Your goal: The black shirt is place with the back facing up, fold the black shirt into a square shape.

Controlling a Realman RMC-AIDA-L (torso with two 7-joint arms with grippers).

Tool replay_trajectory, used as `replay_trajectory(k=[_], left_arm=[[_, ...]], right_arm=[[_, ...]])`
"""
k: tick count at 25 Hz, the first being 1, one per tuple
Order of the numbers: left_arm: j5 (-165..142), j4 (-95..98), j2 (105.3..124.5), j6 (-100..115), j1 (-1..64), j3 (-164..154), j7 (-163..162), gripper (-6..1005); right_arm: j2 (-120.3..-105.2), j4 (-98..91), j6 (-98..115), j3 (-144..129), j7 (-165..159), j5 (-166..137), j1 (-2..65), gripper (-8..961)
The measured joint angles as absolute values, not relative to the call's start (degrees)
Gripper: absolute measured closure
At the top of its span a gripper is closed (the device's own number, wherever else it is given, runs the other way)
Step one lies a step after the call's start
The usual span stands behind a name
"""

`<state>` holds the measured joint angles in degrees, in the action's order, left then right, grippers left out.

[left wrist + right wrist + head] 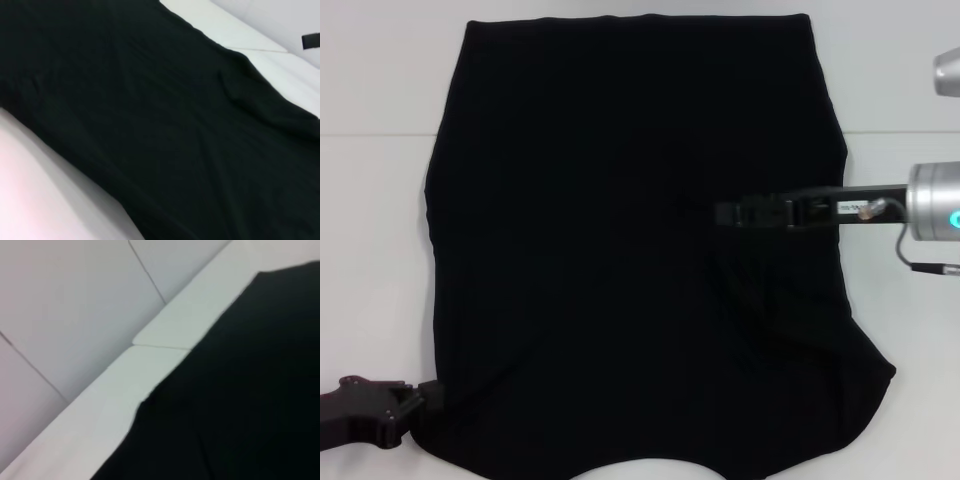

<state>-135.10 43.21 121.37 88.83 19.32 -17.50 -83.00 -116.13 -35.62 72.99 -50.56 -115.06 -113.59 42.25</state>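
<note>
i'm about to start the side-fold on the black shirt (620, 250), can't tell either grip: right gripper (725, 213) over it, left gripper (425, 400) at its near corner, next lifts that edge.

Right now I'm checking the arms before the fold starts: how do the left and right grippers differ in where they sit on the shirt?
The left gripper sits low at the black shirt's near left corner, at the cloth's edge; the right gripper reaches in from the right side, over the middle of the shirt. The left arm shows only a dark end piece; the right shows a silver wrist. Both are black, over one white table.
</note>
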Motion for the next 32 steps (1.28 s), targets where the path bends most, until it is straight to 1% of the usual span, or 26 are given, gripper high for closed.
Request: replay_trajectory(k=[3,5,7,8,9,10,11,14,16,19,21,24,25,26,32], left_arm=[[-135.02,43.3,121.16,90.9,19.44,-17.02,-83.14,993],[-135.1,43.35,121.1,91.9,19.57,-16.89,-83.33,993],[-135.18,43.39,121.05,92.21,19.63,-16.94,-83.59,994],[-135.18,43.4,121.04,92.27,19.64,-16.98,-83.67,994],[-135.19,43.4,121.04,92.28,19.6,-16.94,-83.73,994],[-135.19,43.4,121.04,92.27,19.54,-16.91,-83.75,994],[-135.19,43.41,121.03,92.22,19.47,-16.9,-83.77,994],[-135.19,43.27,121.03,91.85,19.42,-16.88,-83.78,993],[-135.19,43.13,121.03,91.76,19.49,-16.96,-83.78,993],[-135.19,43.02,121.15,91.75,19.55,-17.11,-83.77,993],[-135.18,42.98,121.12,91.75,19.57,-17.05,-83.77,993],[-135.18,42.97,121.05,91.75,19.64,-17.04,-83.77,994],[-135.18,42.97,121.03,91.75,19.69,-17.06,-83.77,994],[-135.17,42.97,121.01,91.75,19.73,-17.1,-83.76,994],[-135.17,43.03,121.0,91.75,19.81,-17.16,-83.76,994]], right_arm=[[-114.44,-35.61,74.8,-50.38,-116.96,-113.68,40.86,286],[-113.26,-35.9,76.17,-49.84,-118.15,-113.7,39.42,286],[-111.7,-35.94,77.18,-49.52,-119.57,-113.73,37.68,286],[-110.18,-35.61,77.85,-49.48,-120.5,-113.78,35.83,286],[-109.5,-35.44,78.23,-49.46,-120.81,-113.82,34.8,286],[-109.5,-35.44,78.23,-49.46,-120.81,-113.82,34.8,286],[-108.68,-35.23,78.64,-49.46,-120.95,-113.87,33.62,286],[-107.23,-34.52,79.32,-49.13,-121.09,-114.02,31.04,286],[-106.57,-33.41,79.49,-48.95,-121.12,-114.62,29.83,285],[-106.14,-31.68,79.64,-48.91,-121.13,-116.15,29.03,284],[-106.14,-30.92,79.81,-48.87,-121.12,-117.15,28.94,284],[-106.61,-29.97,79.89,-48.86,-121.12,-119.08,29.5,285],[-107.01,-29.25,80.09,-48.87,-121.13,-120.4,30.16,288],[-107.01,-29.25,80.09,-48.87,-121.13,-120.4,30.16,292],[-108.4,-28.78,81.87,-49.68,-120.62,-122.64,31.77,312]])
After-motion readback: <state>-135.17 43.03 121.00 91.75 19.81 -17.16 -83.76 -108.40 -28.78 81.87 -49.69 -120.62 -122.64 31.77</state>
